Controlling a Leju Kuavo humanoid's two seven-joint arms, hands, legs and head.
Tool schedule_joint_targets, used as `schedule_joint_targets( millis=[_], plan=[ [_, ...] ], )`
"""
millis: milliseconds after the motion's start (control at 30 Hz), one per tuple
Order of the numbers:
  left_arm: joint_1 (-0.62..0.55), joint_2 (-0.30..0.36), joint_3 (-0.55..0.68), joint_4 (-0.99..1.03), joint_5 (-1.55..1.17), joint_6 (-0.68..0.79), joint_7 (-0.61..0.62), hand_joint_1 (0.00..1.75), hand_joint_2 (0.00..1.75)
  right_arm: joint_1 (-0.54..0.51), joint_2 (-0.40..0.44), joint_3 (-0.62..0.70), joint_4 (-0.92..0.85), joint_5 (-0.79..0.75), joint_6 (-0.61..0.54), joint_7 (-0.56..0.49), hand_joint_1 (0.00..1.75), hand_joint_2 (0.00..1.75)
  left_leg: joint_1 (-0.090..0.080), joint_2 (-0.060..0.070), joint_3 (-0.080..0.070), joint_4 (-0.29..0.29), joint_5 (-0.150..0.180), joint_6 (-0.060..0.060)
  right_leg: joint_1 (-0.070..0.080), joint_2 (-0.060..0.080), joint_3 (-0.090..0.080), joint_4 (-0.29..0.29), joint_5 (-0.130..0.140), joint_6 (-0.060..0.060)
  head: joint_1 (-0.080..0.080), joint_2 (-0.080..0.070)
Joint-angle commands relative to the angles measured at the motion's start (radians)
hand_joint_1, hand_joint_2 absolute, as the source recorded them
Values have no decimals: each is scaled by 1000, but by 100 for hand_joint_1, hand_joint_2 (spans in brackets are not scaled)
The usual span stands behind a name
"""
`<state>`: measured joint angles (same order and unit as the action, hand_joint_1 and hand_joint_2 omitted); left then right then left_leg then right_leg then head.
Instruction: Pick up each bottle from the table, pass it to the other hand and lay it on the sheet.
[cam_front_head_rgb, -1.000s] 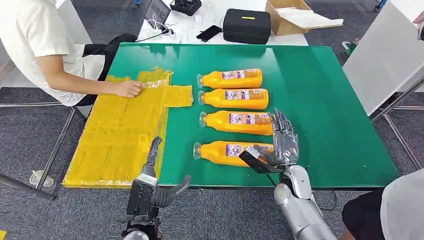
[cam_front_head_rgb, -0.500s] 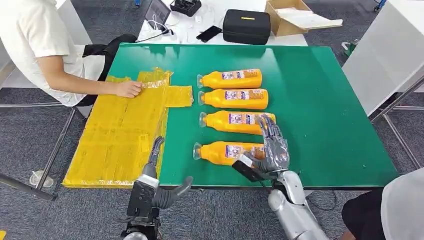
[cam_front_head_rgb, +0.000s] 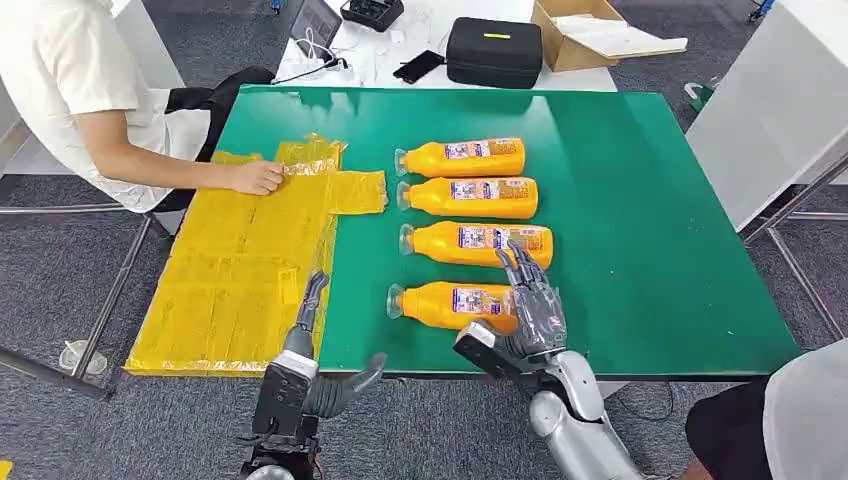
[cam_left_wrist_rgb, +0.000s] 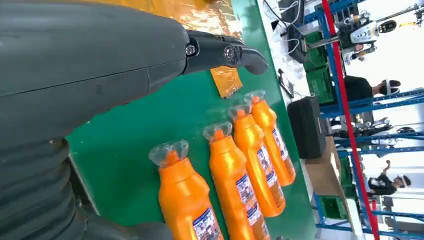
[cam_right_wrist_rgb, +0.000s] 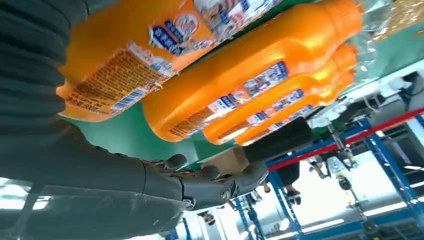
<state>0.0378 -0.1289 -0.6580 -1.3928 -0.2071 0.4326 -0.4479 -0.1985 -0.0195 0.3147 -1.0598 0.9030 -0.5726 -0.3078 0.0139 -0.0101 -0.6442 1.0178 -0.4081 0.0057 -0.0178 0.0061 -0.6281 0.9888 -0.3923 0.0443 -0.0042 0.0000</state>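
Covering nearest bottle's (cam_front_head_rgb: 450, 304) base, right hand (cam_front_head_rgb: 533, 312) spread, grip unclear, left hand (cam_front_head_rgb: 310, 372) empty.

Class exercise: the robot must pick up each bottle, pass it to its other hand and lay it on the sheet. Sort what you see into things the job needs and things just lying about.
Needed for the job:
- four orange bottles
- yellow sheet
- right hand at the nearest bottle
- left hand

Just lying about:
- black case
- cardboard box
- phone
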Motion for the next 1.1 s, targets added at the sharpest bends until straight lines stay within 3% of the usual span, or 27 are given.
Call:
schedule_joint_targets(
  millis=[33,333,1100],
  plan=[
    [-6,37,2,-12,4,2,-2,0,175,-5,-18,38,-9,-2,1,2,0,175,0,1,6,-1,-2,0,1,0,5,-1,-2,-3,0,0],
    [-13,32,-13,-3,-5,4,-11,0,175,-14,-30,89,46,-53,142,-11,0,175,0,1,3,-1,-1,0,1,0,3,-1,-1,-2,0,0],
    [-30,23,-24,11,-3,-9,-34,0,175,-21,-23,143,83,-104,191,-72,0,175,0,1,2,-1,-1,0,1,0,2,-1,-1,-1,0,0]
  ],
)
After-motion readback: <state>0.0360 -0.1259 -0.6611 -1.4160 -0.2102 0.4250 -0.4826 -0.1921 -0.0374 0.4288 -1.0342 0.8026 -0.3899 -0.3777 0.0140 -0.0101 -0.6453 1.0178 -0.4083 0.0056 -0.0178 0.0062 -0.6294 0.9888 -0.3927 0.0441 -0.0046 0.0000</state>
